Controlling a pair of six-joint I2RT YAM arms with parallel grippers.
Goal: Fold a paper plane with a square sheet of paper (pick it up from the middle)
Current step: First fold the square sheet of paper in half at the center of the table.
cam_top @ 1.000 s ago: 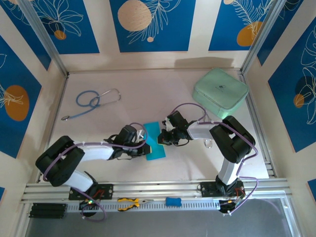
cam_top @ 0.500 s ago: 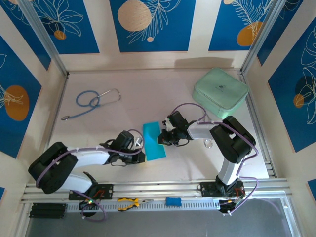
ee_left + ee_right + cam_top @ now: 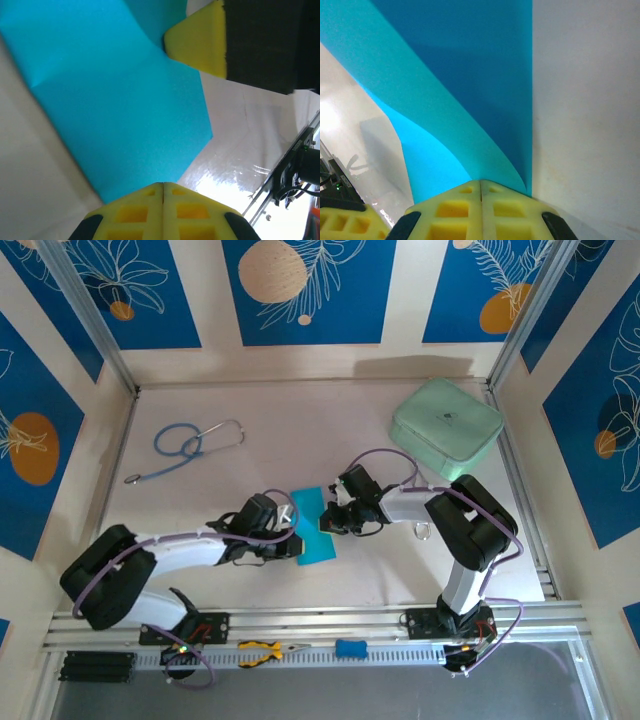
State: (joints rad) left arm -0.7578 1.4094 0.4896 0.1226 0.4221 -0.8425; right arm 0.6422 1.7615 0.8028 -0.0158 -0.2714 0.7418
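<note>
Looking from above, the paper (image 3: 312, 530) lies mid-table between left gripper (image 3: 295, 546) and right gripper (image 3: 327, 522). Left wrist: closed tips at the sheet's corner. Right wrist: closed tips pinch a lifted edge. I'd match the edges before creasing.

On the tabletop (image 3: 300, 430) I count two robot arms, the left arm (image 3: 170, 550) and the right arm (image 3: 465, 530). Each arm carries one gripper, so there are two: the left gripper (image 3: 163, 186) and the right gripper (image 3: 480, 182). There is one square sheet of paper (image 3: 318, 543), one stethoscope (image 3: 157, 441) at the far left and one mint-green case (image 3: 446, 427) at the far right. On the near rail lie one pair of yellow-handled pliers (image 3: 262, 651) and one small blue block (image 3: 350, 648).
</note>
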